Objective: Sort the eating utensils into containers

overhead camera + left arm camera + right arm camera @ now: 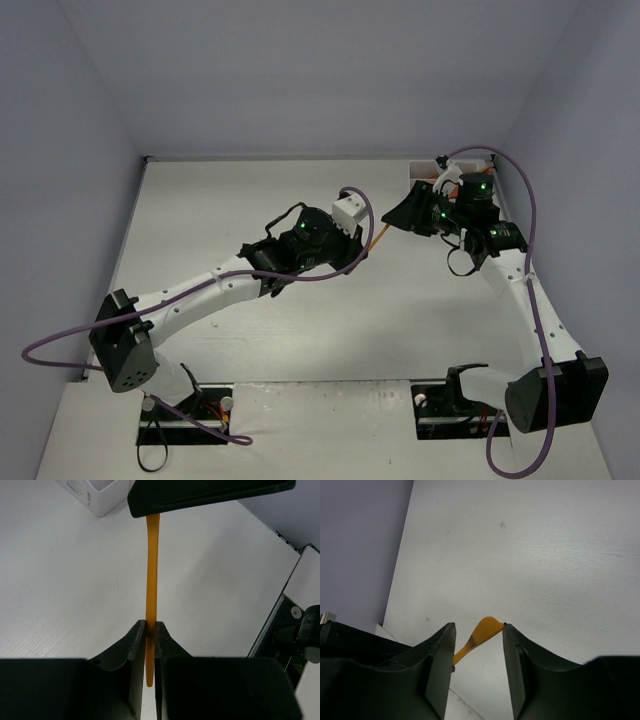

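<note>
An orange spoon [152, 570] hangs in the air between the two arms. My left gripper [150, 625] is shut on its handle, whose end sticks out behind the fingers. The spoon's bowl [485, 630] lies between the jaws of my right gripper [479, 626]. Those jaws stand apart: the bowl's tip touches one finger and a gap shows at the other. From above, the spoon [378, 238] bridges the left gripper [358, 228] and the right gripper [402, 218]. A corner of the white containers [92, 497] shows beyond the spoon. Other utensils are partly in view in the containers.
The white containers [424, 176] sit at the far right corner of the table, mostly behind the right arm. Purple walls close in the table on the left, back and right. The arm bases stand at the near edge.
</note>
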`<control>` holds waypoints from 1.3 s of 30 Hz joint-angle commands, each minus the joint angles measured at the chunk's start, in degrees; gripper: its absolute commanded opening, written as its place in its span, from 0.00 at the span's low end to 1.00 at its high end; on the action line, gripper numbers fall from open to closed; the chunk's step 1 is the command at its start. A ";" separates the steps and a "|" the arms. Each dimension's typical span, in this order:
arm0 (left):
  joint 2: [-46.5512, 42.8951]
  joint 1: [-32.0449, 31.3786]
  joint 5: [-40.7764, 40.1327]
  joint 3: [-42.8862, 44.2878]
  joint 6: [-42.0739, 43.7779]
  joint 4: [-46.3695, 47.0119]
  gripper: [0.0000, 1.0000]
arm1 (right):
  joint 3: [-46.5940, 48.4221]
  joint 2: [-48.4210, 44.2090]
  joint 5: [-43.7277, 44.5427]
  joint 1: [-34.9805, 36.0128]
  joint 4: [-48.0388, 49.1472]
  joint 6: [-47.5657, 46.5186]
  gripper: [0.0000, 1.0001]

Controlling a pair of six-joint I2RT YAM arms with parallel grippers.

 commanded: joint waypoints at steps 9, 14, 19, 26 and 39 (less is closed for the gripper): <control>-3.15 -0.68 0.82 2.84 -0.15 4.70 0.05 | 2.92 -0.40 1.55 0.60 3.53 -0.69 0.00; -3.28 -0.44 -6.76 2.80 -1.65 -0.30 0.71 | 4.02 -0.46 6.00 0.30 3.38 -2.39 0.00; -5.58 2.66 -15.83 0.56 -5.63 -6.55 0.82 | 8.21 1.55 13.05 -2.21 3.35 -4.93 0.00; -14.53 14.16 -17.20 -8.52 -10.60 -13.11 0.87 | 20.10 8.98 23.40 -13.54 3.40 -8.27 0.00; -29.75 31.07 -18.77 -18.34 -4.55 -25.34 0.94 | 38.31 29.19 33.08 -26.03 14.14 -7.51 0.00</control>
